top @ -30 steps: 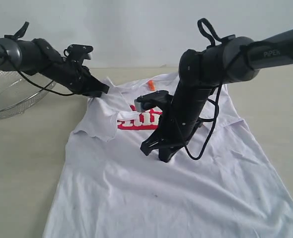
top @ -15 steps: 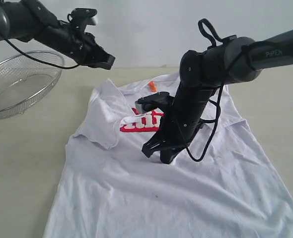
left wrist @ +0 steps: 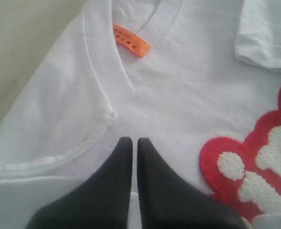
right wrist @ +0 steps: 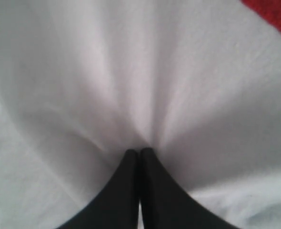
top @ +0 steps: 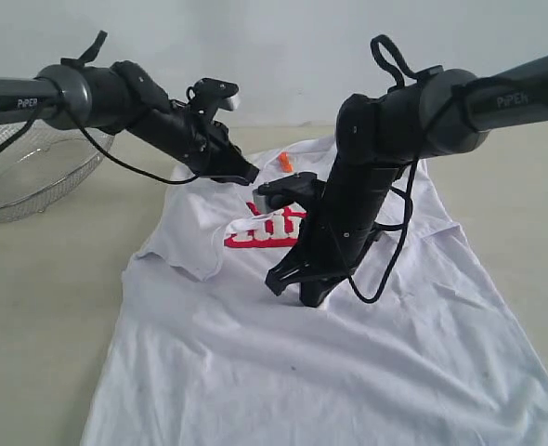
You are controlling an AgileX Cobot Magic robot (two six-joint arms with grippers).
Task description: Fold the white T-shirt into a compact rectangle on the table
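**Right gripper (top: 294,290) nips white T-shirt (top: 348,362)**

Mid-frame, my right gripper's clenched on a pucker of fabric. Shirt lies spread on the table (top: 51,307), centre to btm right. My left gripper (top: 251,175), upper mid-left, hangs above collar, clenched, empty.

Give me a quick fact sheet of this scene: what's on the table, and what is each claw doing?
Shirt: white T-shirt spread on the table, one sleeve folded in beside the red lettering
Neck tag: orange tag at the collar
Left gripper: shut, empty, over the shirt near the collar
Right gripper: shut, tips pressed into the fabric near the lettering; cloth puckers toward them
Also there: wire-mesh basket at the far left of the exterior view
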